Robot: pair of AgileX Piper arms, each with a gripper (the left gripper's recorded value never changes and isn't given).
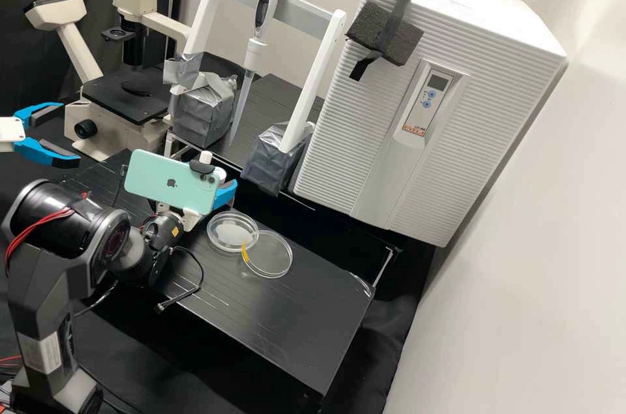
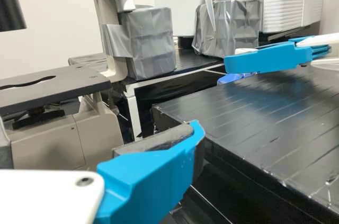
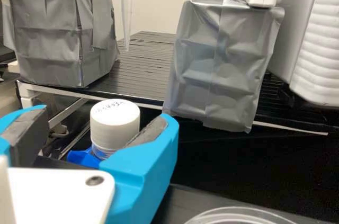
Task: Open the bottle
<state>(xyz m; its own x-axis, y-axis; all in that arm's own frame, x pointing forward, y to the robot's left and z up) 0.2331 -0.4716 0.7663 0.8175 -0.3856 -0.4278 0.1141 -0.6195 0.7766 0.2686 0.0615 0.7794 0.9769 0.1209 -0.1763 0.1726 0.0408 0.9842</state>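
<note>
Right wrist view: we see the right tool (image 3: 95, 126) open, its blue fingers (image 3: 148, 155) either side of the upright white-capped bottle (image 3: 115, 118), a gap showing on one side. In the high view we find the left tool (image 1: 65, 132) open too, beside the microscope (image 1: 111, 107).

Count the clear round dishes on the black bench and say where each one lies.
2. The first dish lies mid-bench. The second dish lies right beside it, nearer the front edge, with their rims meeting. The right arm may hide others.
</note>
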